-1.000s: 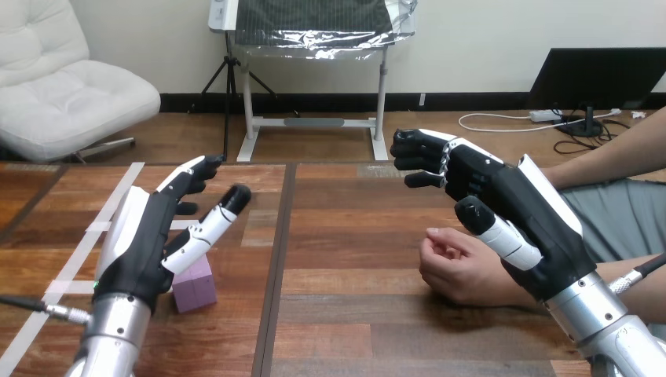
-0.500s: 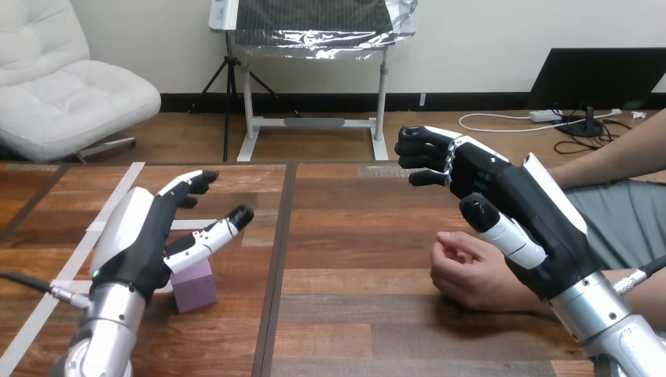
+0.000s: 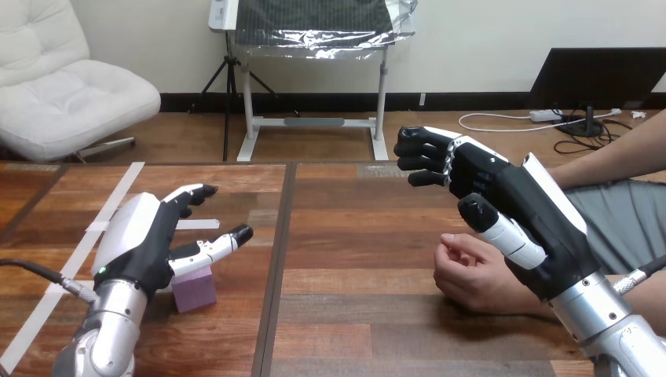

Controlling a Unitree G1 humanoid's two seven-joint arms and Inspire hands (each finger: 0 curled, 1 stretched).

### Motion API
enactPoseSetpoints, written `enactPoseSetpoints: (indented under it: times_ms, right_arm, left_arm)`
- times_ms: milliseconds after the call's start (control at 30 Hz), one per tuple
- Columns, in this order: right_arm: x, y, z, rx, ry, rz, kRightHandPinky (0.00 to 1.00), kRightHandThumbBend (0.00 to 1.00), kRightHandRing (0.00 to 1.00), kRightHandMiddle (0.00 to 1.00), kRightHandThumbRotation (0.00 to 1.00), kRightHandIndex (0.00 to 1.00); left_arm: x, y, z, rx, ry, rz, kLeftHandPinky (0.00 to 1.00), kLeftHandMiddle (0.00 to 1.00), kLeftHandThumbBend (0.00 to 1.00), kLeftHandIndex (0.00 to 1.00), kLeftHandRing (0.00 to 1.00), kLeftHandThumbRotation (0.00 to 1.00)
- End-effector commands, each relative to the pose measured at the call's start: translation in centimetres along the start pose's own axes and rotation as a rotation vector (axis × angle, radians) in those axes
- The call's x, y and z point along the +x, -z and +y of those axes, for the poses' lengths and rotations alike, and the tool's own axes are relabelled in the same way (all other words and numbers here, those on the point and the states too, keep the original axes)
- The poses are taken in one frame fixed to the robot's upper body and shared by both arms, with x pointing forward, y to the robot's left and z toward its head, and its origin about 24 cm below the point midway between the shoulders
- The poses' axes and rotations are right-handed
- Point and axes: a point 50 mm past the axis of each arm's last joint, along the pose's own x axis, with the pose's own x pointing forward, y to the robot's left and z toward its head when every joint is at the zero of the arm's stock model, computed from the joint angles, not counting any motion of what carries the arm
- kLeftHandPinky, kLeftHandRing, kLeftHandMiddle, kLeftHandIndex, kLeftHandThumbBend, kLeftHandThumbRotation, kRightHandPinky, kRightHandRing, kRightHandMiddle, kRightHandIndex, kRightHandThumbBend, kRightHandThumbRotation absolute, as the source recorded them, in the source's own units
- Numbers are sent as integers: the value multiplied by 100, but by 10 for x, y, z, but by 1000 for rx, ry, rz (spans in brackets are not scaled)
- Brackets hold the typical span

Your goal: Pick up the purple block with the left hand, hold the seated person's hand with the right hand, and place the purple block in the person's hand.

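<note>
Head view: the small purple cube-shaped block sits on the wooden surface toward its near left corner. It is partly hidden behind the robot's left hand, which is released, its fingers spread and its thumb stretched just over the block's top. Toward the right edge, the right hand hovers loosely bent, grasping nothing, above the person's hand, which rests curled on the surface.

Small matte purple cube block, sitting flat on the wooden table, left half towards the near edge, person's hand loosely curled, resting near the right edge
</note>
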Motion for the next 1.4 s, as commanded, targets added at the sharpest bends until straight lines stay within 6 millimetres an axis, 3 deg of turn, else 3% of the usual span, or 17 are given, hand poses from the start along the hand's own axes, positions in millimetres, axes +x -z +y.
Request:
enactPoseSetpoints:
  times_ms: [0, 900, 1367]
  right_arm:
    - [10, -15, -10, -39, 9, -78, 78, 95, 81, 82, 85, 82]
    - [9, -17, -11, -64, 13, -82, 77, 95, 80, 81, 87, 82]
    - [8, -18, -12, -71, 21, -84, 75, 96, 79, 81, 87, 81]
  left_arm:
    - [19, -13, 17, 69, -43, -51, 88, 85, 74, 82, 83, 61]
    - [31, 8, 6, 200, 77, 65, 85, 86, 81, 86, 85, 63]
    - [30, 14, 1, 190, 105, 95, 85, 86, 82, 85, 84, 57]
